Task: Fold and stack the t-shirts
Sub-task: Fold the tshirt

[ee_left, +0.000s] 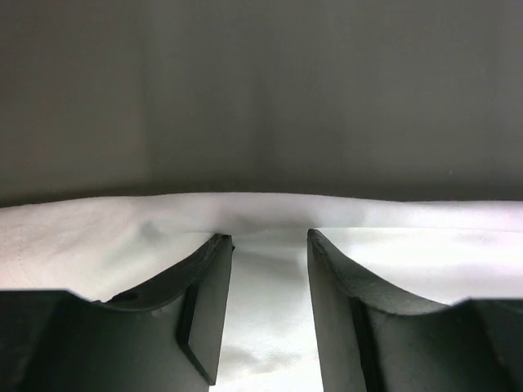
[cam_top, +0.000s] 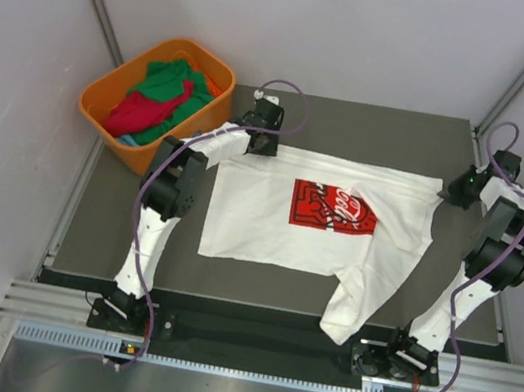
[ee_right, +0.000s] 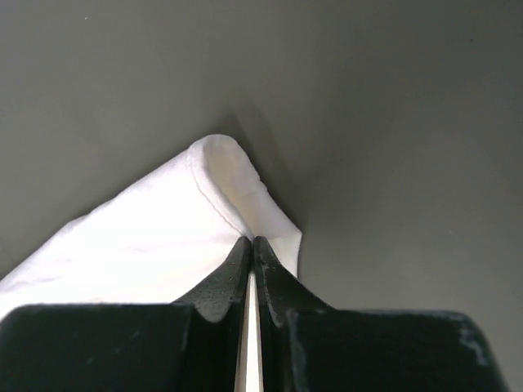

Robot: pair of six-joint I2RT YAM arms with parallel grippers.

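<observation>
A white t-shirt [cam_top: 267, 222] with a red chest print [cam_top: 333, 209] lies spread on the dark table [cam_top: 102, 274]. One sleeve [cam_top: 348, 313] hangs over the near edge. My left gripper [cam_top: 259, 145] sits at the shirt's far left corner. In the left wrist view the left gripper [ee_left: 268, 237] is open, its jaws standing apart over the white t-shirt [ee_left: 82, 245]. My right gripper [cam_top: 457, 193] is at the far right corner. In the right wrist view the right gripper [ee_right: 252, 239] is shut on a hemmed corner of the white t-shirt [ee_right: 155, 237], which is pinched between its fingers.
An orange basket [cam_top: 95, 104] stands off the table's far left corner, holding a green t-shirt [cam_top: 171, 78] and a red t-shirt [cam_top: 139, 116] in a heap. Grey walls close in the sides and back. The arm bases are on a rail [cam_top: 256, 342] at the near edge.
</observation>
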